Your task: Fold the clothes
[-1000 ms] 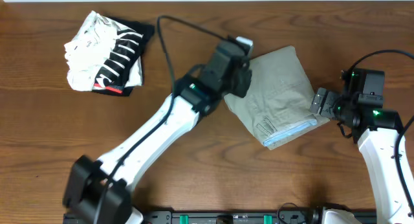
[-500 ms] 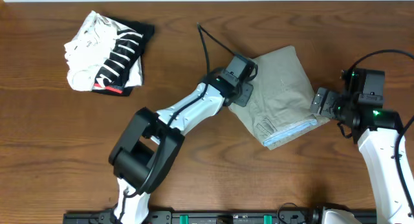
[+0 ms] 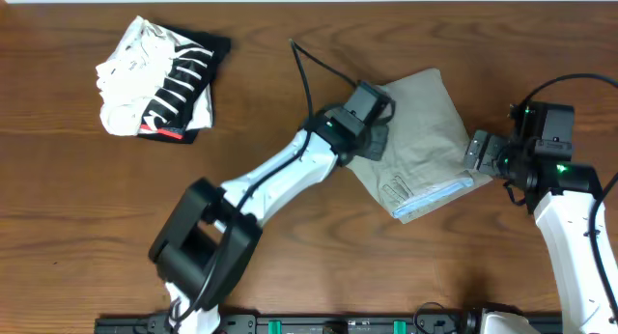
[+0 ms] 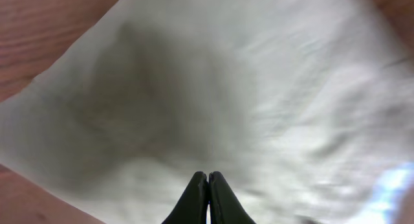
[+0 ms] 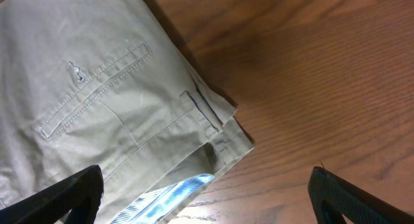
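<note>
The khaki shorts (image 3: 425, 131) lie folded into a compact, skewed square on the wooden counter (image 3: 77, 228), right of centre and toward its far side. A strip of pale blue inner waistband (image 5: 162, 198) peeps from the near-right edge. The cotton looks soft and matte, lightly creased, with a stitched back pocket (image 5: 97, 101) and a belt loop (image 5: 204, 111) lying flat on top.

The left gripper (image 4: 207, 191), its tips pressed together on nothing, hangs low over the bundle's left part, probably to open and grip the cloth (whether it touches the cloth cannot be told). The right gripper (image 3: 480, 153) waits spread and empty just beside the waistband corner, seemingly placed to catch that edge for a further fold.

Well apart, at far left, sits a folded black-and-white striped garment (image 3: 159, 78) with a red mark.
</note>
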Controlling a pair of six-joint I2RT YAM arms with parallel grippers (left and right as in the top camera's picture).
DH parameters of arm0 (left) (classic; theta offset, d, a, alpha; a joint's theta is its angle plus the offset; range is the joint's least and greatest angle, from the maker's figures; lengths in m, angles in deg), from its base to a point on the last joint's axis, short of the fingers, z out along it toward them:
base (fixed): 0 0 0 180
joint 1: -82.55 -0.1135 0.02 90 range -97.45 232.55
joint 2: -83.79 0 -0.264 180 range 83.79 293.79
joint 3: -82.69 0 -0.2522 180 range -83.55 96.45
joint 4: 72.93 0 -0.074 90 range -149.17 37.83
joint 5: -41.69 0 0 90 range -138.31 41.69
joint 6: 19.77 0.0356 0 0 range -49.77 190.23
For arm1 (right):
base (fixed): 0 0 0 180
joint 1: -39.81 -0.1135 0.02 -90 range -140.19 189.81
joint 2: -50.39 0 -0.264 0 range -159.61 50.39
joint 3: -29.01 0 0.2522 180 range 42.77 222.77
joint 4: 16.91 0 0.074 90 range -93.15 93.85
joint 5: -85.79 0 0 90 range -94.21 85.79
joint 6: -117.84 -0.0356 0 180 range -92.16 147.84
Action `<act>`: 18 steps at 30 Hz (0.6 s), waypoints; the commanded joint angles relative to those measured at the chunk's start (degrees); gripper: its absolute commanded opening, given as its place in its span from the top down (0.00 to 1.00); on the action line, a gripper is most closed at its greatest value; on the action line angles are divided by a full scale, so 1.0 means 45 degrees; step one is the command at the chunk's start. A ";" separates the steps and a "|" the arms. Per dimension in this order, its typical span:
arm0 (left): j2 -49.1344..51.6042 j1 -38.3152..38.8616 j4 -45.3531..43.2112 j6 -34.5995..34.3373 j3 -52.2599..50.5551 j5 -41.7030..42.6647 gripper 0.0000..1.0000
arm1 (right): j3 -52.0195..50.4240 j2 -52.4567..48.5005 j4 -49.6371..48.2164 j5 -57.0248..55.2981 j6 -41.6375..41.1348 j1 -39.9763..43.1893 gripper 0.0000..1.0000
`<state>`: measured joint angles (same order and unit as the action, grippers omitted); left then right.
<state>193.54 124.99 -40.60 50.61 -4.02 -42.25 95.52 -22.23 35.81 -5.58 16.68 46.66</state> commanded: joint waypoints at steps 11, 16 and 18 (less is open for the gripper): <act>0.0894 0.1277 -0.0661 -0.1384 0.0068 0.0175 0.92 | -0.0039 0.0068 -0.0034 -0.0170 -0.0185 0.0083 0.01; 0.1632 0.1418 -0.0306 -0.1384 0.0049 0.0189 0.91 | -0.0039 0.0068 -0.0034 -0.0170 -0.0185 0.0083 0.01; 0.1860 0.1554 -0.0039 -0.1384 0.0044 0.0238 0.92 | -0.0039 0.0068 -0.0034 -0.0170 -0.0185 0.0083 0.01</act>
<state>200.21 131.00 -41.83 44.71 -3.96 -41.37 95.52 -22.23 35.81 -5.55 16.68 46.66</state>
